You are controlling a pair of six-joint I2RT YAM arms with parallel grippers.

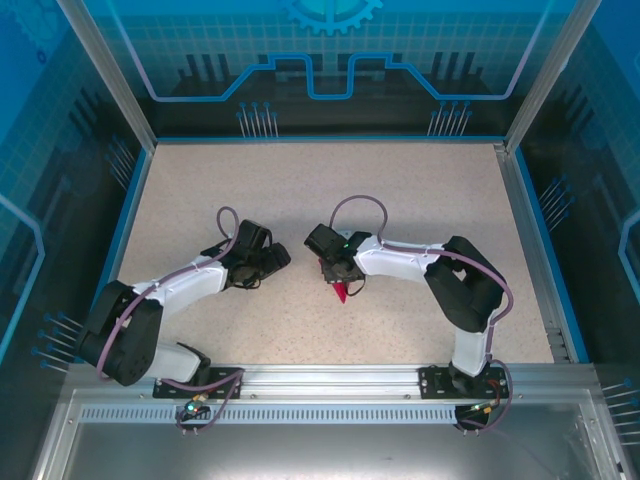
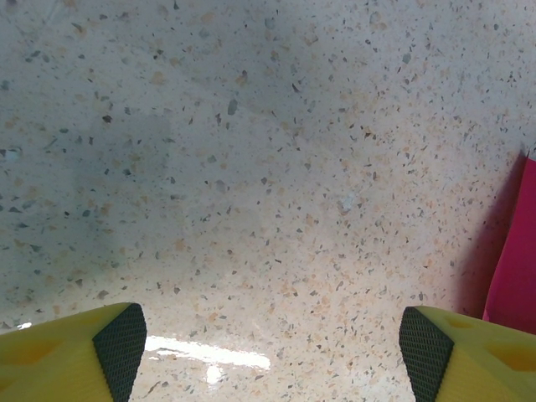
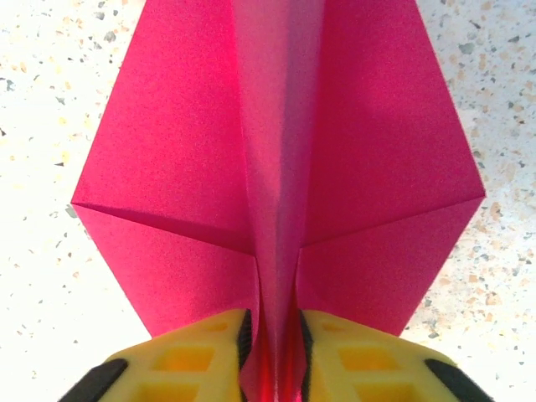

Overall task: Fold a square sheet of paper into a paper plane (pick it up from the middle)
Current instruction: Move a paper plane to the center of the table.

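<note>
The left claw [image 2: 268,347], two yellow plastic fingers with black ribbed pads, stands wide open with nothing between its jaws, close over the table [image 2: 251,167], a speckled beige stone-patterned surface. Off to that claw's right, just past its right finger, an edge of the paper plane [image 2: 515,260] shows: magenta-pink paper folded into a pointed shape with a centre crease. The right claw [image 3: 272,335], yellow-fingered like the other, is closed tight on the plane's raised centre fold (the ridge runs straight ahead from between its fingers). The folded flaps spread out to either side ahead of this claw, with the table beneath them. From overhead, the two claws face each other, near but apart.
</note>
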